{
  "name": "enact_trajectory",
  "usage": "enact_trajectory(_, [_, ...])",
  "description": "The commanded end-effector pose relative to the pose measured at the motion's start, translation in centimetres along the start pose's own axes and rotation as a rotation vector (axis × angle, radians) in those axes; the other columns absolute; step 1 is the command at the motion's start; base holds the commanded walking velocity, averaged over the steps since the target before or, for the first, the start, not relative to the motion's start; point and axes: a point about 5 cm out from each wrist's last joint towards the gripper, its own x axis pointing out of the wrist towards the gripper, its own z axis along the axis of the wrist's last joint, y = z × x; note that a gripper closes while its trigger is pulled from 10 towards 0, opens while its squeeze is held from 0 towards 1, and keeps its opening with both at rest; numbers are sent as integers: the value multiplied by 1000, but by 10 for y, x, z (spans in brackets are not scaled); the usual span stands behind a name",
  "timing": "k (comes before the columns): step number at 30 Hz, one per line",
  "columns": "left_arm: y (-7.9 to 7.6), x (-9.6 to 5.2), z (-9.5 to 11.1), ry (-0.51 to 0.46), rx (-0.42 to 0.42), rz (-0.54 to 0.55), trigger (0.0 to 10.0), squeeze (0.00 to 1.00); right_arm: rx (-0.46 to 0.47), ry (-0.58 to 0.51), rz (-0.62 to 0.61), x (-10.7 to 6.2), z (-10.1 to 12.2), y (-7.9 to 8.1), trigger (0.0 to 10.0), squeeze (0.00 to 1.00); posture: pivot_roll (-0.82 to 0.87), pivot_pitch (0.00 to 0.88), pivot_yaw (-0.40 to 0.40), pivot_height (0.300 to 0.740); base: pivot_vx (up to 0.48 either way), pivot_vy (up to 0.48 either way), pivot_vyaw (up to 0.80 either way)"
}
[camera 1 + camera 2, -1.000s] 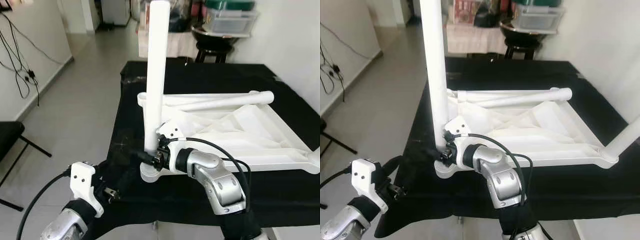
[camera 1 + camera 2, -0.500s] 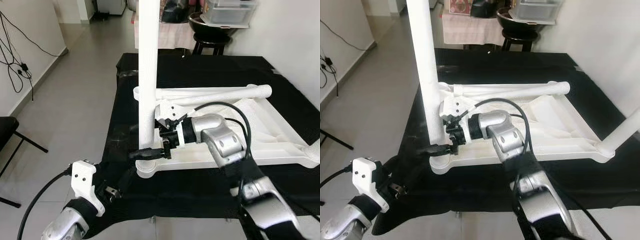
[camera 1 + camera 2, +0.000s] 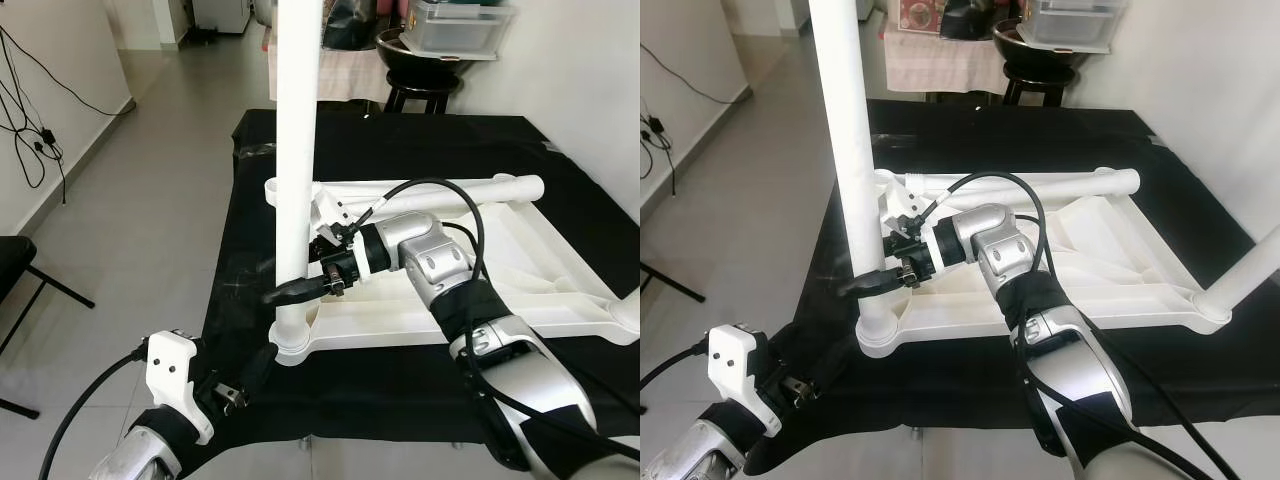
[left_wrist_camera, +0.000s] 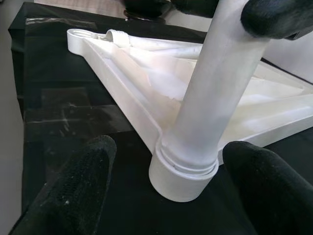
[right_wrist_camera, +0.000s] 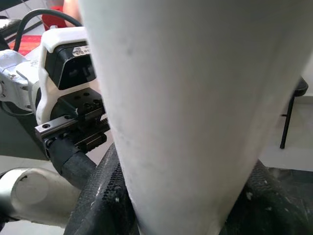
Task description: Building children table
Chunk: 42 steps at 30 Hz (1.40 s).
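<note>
Upside-down white tabletop (image 3: 520, 270) lying flat on a black-covered table (image 3: 400, 150), underside ribs facing up. At its near-left corner, 1 white leg (image 3: 295, 150) standing upright in a round corner socket (image 3: 290, 345), rising past the top of both eye views. Clamped on that leg a little above the socket: right gripper (image 3: 290, 292), its 2 black fingers (image 3: 862, 283) pressed against the tube, silver arm reaching in from the near right across the tabletop with a black cable looping over it. In the right wrist view, leg (image 5: 195, 112) very close, with dark finger pads hugging both sides at the base of the picture. Low at the near-left edge of the table, left gripper (image 3: 245, 380), pointed toward the socket; in its wrist view, 2 black fingers (image 4: 73, 191) spread wide to either side of the socket (image 4: 183, 171), apart from it, holding nothing. A 2nd white leg (image 3: 450, 190) lying flat along the far edge of the tabletop, running left to right. At the near-right corner, a 3rd leg (image 3: 1250, 275) seated in its socket, leaning out of frame to the right. Beyond the table, a black stool (image 3: 420, 90) and a clear plastic box (image 3: 460, 20); pale tiled floor (image 3: 150, 200) to the left, with black cables hanging on the left wall.
</note>
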Motion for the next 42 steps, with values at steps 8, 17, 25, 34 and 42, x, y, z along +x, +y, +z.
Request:
enact_trajectory(8, [-28, -23, 6, 19, 81, -27, 10000, 0, 144, -26, -368, -25, -48, 14, 0, 0, -67, 77, -71, 740, 0, 0, 0])
enact_trajectory(17, [-28, -30, 5, -8, 43, -5, 10000, 0, 334, 113, -1080, -5, -94, 87, 0, 0, -105, 34, -51, 740, 0, 0, 0])
enact_trajectory(25, [-25, -25, -1, -15, -1, -10, 10000, 0, 373, 71, -775, 19, -82, 72, 10000, 0, -82, 33, -62, 740, 0, 0, 0])
enact_trajectory(34, [-26, -23, -1, -20, -34, -41, 10000, 0, 166, -51, -557, 22, -39, 53, 10000, 1000, -86, 44, -60, 740, 0, 0, 0])
enact_trajectory(42, [-30, -24, -1, -20, -46, -56, 10000, 0, 37, -7, -204, 6, -22, 32, 10000, 0, -70, 62, -65, 740, 0, 0, 0])
